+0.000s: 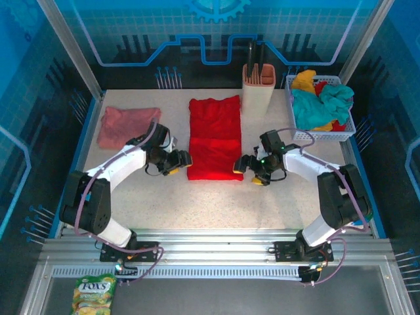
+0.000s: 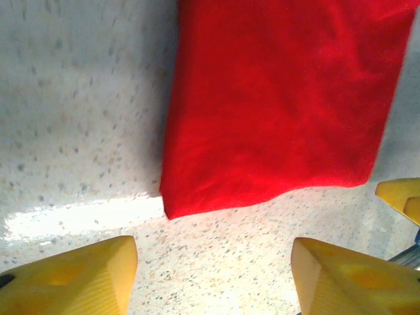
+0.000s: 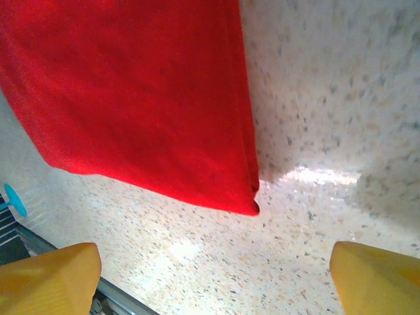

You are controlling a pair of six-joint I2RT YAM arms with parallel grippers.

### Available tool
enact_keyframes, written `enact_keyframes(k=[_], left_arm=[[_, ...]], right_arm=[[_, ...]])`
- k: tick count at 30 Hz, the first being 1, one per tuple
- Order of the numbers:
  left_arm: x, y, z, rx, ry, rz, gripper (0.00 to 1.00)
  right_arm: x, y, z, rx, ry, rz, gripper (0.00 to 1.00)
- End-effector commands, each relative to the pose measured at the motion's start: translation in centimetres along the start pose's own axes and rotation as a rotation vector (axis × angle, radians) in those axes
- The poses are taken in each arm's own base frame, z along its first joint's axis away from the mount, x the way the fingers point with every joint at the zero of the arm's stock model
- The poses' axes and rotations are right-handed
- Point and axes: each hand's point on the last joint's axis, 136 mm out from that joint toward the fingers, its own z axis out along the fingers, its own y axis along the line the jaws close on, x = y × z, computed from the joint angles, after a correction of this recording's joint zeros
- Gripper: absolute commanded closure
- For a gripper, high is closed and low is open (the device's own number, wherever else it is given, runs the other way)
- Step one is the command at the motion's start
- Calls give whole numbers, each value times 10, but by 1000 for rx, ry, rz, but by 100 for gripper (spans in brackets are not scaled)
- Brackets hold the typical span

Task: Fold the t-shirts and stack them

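Observation:
A bright red t-shirt (image 1: 214, 138) lies folded into a long rectangle in the middle of the table, plain side up. A dusty pink t-shirt (image 1: 127, 125) rests folded at the back left. My left gripper (image 1: 183, 161) hovers just off the red shirt's near left corner (image 2: 172, 209), open, yellow fingers (image 2: 72, 279) wide apart over bare table. My right gripper (image 1: 241, 165) is at the near right corner (image 3: 252, 205), also open with nothing between its fingers (image 3: 377, 275).
A white basket (image 1: 319, 134) at the back right holds several crumpled clothes in teal, yellow and red. A beige holder (image 1: 258, 92) with dark utensils stands behind the red shirt. A snack bag (image 1: 94, 293) lies below the table's front rail.

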Motion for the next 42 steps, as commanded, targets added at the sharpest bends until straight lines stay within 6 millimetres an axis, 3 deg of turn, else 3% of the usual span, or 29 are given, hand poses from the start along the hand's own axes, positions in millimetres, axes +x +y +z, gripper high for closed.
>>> enact_keyframes(k=[1,6,12,19,23,25,27,31,36,42], left_arm=[[2,-8,14,101,2,-15,42],[4,6,43,96,15,-17,45],[0,7,63,105,32,-22,49],[-4,11,72,88,31,-38,57],[-6,0,71,139,31,-46,57],[-7,-6,71,165,30,-43,56],[-8,-13,69,197,40,-52,56],[-6,-14,68,191,49,-61,57],[-5,-11,72,180,59,-65,58],[-6,-11,75,179,59,-75,67]], right_arm=[[0,5,12,-49,-11,-7,16],[-7,1,27,-66,-25,-8,21],[-18,5,38,-86,-32,-14,27],[-28,12,48,-112,-36,-22,39],[-34,17,45,-124,-61,-36,44],[-33,19,45,-131,-57,-40,44],[-41,33,39,-159,-68,-62,45],[-42,37,36,-147,-76,-75,45],[-43,31,43,-124,-57,-63,46],[-41,28,47,-113,-49,-60,48]])
